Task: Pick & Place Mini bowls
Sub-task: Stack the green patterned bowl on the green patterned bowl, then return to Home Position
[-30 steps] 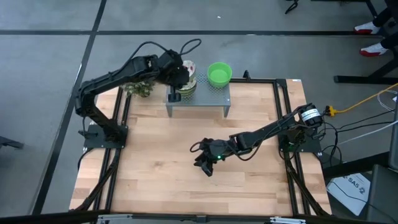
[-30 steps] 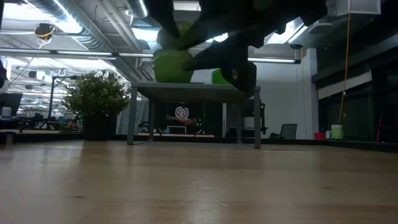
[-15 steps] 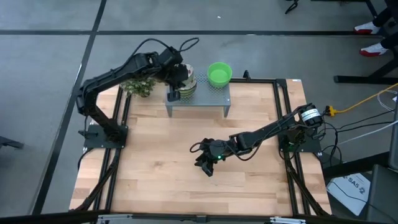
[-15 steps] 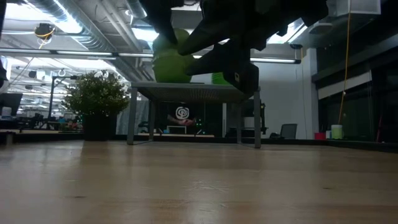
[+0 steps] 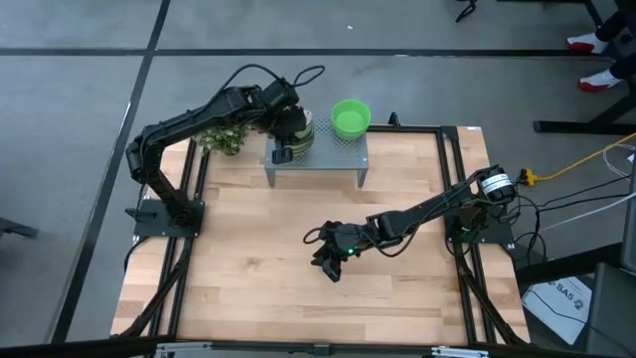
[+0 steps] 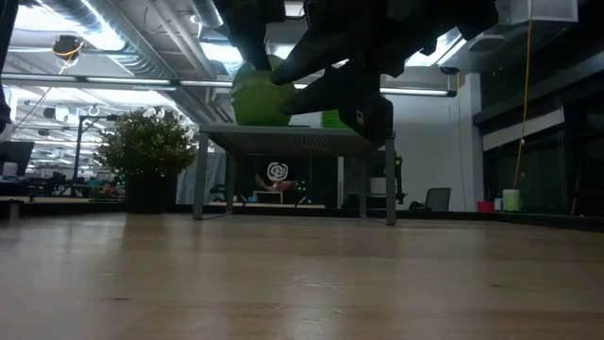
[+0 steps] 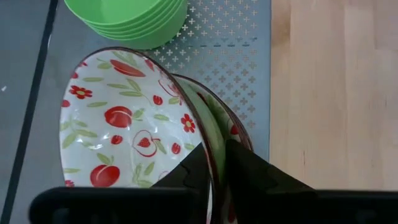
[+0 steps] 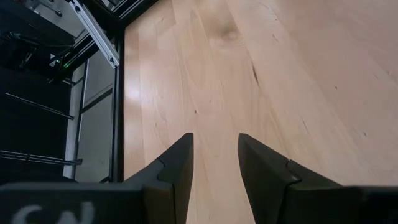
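At the far edge of the pale wooden table (image 5: 258,278) stands a grey perforated metal stand (image 5: 343,159), and on its top sit two stacks of mini bowls. The stack of plain bright green round bowls (image 5: 350,117) rests on the right part of the stand, with nothing touching it; in the left wrist view the same green stack (image 7: 127,22) shows just beside the patterned ones, apart from them. The stack of white bowls with a red fruit and green leaf pattern (image 7: 134,140) sits on the left part of the stand. The left gripper (image 5: 285,134) is down over this patterned stack, and in its wrist view its two dark fingers (image 7: 249,174) stand narrow, one on each side of the rim of the top patterned bowl, which is tilted up against the bowls beneath it; whether the fingers press that rim or merely straddle it cannot be told. A small green potted plant (image 5: 221,139) stands just left of the stand, under the left arm. The right gripper (image 5: 331,264) hangs low over the bare middle of the table, well apart from the stand, its fingers (image 8: 177,168) parted with only wood showing between them and nothing held. In the low view the stand (image 6: 293,142) rises behind the dark arm, with green bowls (image 6: 257,99) on top.
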Robot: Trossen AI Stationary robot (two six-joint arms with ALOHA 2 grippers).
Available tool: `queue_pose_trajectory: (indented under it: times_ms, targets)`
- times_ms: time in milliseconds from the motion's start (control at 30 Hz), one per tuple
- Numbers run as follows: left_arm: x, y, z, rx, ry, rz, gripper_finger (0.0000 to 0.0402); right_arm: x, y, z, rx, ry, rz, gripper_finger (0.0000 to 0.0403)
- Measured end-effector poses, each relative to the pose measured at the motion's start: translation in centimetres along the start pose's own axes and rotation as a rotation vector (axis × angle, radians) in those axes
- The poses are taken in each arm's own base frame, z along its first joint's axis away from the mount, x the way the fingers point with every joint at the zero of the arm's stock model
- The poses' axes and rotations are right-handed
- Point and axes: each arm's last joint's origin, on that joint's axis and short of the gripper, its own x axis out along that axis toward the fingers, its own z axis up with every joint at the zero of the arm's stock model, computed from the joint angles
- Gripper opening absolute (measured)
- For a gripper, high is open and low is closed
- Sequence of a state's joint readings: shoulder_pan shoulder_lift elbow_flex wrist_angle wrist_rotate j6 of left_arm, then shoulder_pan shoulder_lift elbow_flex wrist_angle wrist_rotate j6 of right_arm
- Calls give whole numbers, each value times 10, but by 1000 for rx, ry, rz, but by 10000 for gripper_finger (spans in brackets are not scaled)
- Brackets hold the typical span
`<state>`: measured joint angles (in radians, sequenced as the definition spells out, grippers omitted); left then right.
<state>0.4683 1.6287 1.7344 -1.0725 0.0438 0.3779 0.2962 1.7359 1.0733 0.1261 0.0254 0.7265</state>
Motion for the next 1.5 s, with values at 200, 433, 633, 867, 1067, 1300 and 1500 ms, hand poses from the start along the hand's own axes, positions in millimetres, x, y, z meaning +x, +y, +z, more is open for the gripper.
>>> queue_pose_trajectory:
  times_ms: [200,433,633,867,1067,1300,1500]
  targets:
    - [0,0,0,1,1,3,61,0,0,0,0,0,0,126]
    - [-3,-1,0,-12,-1,21,87,0,0,0,-1,1,0,126]
    - [-23,-4,-1,-6,-46,62,104,0,0,0,-1,1,0,126]
    - [-46,-8,-4,-11,-101,78,111,0,-1,1,1,-1,-3,126]
    - [-70,-20,-7,-40,-173,73,108,0,-2,1,8,-18,-21,126]
    - [-100,-36,-11,-58,-267,61,111,0,-2,1,26,-18,-21,126]
    - [-111,-43,-10,-36,-328,57,107,0,-2,2,27,-22,-21,126]
